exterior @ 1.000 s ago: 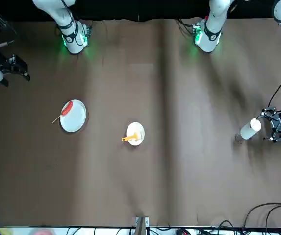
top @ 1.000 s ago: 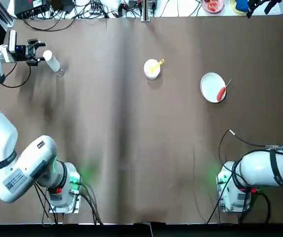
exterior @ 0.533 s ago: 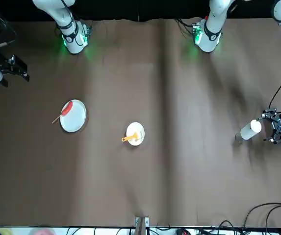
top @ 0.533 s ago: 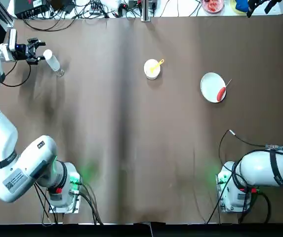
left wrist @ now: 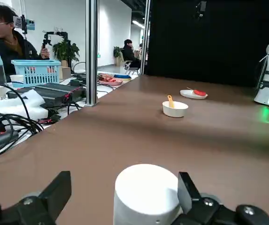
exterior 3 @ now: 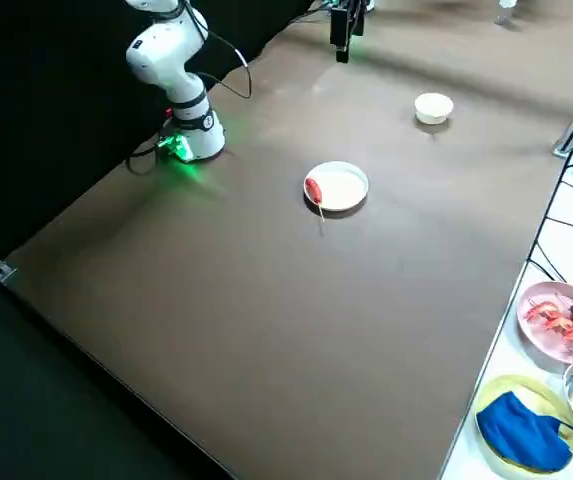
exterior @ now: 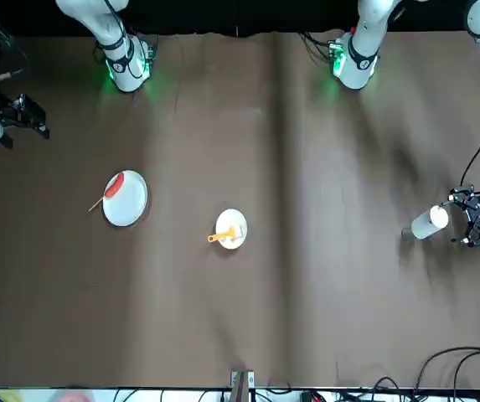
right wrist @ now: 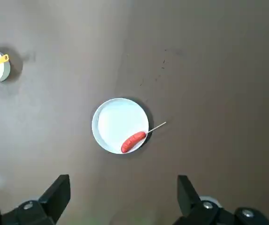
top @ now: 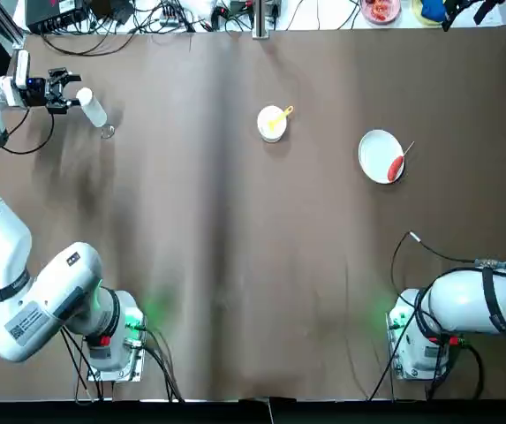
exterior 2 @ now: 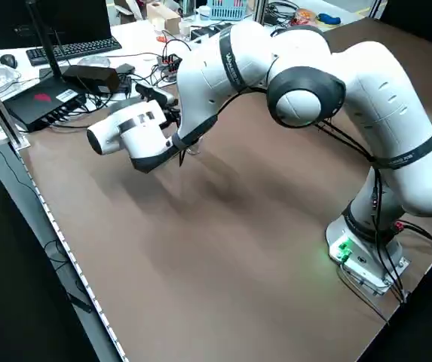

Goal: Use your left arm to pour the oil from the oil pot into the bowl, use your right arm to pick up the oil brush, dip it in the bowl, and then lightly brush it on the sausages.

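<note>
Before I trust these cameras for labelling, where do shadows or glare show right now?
Top view: green glow beside the left arm's base; front view: long dark streak down the brown tabletop; right wrist view: dark shadow along the round white plate's edge, pale glare patch near the left border.
</note>
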